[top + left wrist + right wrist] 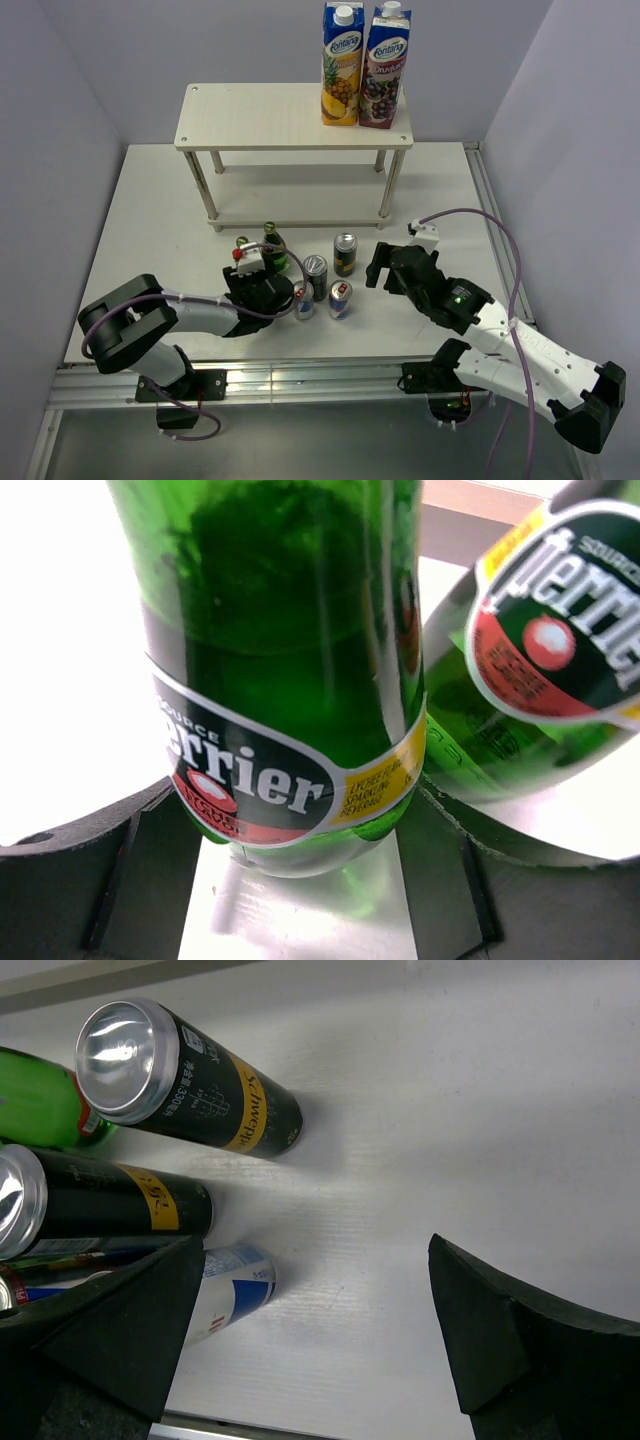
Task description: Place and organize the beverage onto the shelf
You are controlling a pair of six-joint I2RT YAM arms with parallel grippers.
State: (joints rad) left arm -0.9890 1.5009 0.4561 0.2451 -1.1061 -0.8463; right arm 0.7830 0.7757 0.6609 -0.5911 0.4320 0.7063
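Six drinks (345,255) are sitting before the shelf (270,115), none shelved. My left gripper (295,820) is straddling a green bottle (280,680), clamped or not I can't tell. My right gripper (315,1260) is gaping, empty.

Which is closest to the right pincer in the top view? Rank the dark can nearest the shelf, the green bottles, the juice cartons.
1. Dark can, just left of the right pincer.
2. Green bottles, farther left.
3. Juice cartons, far back atop the shelf.
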